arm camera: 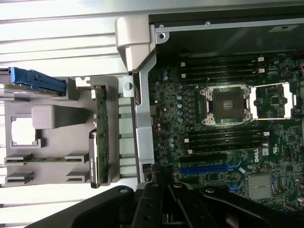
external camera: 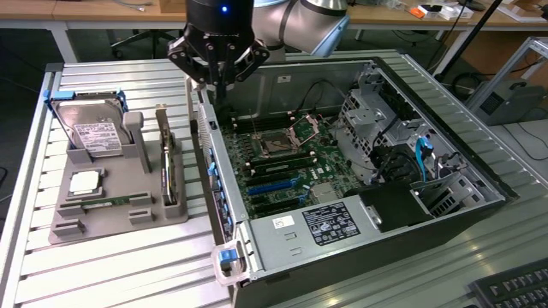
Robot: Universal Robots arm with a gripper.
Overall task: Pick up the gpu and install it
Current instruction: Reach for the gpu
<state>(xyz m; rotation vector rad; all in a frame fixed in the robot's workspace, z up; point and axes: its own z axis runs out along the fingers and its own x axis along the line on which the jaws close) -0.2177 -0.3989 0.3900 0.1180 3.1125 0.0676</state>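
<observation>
The gpu (external camera: pixel 166 160) is a thin dark card standing on edge in a slot of the grey holder (external camera: pixel 111 224), at the exterior view's left of the open computer case (external camera: pixel 402 212). In the wrist view the gpu (arm camera: pixel 101 133) shows edge-on beside the case wall. My gripper (external camera: pixel 219 90) hangs above the case's left wall, to the exterior view's right of the card and higher than it. Its fingers (arm camera: pixel 156 199) are shut together with nothing between them.
A silver hard drive (external camera: pixel 94 131) in a blue bracket, a processor (external camera: pixel 84 183) and a green memory stick (external camera: pixel 102 202) also sit in the holder. Inside the case lie the motherboard (external camera: pixel 283 160) with blue and black slots (arm camera: pixel 209 168), the power supply (external camera: pixel 330 224) and drive cages (external camera: pixel 376 109).
</observation>
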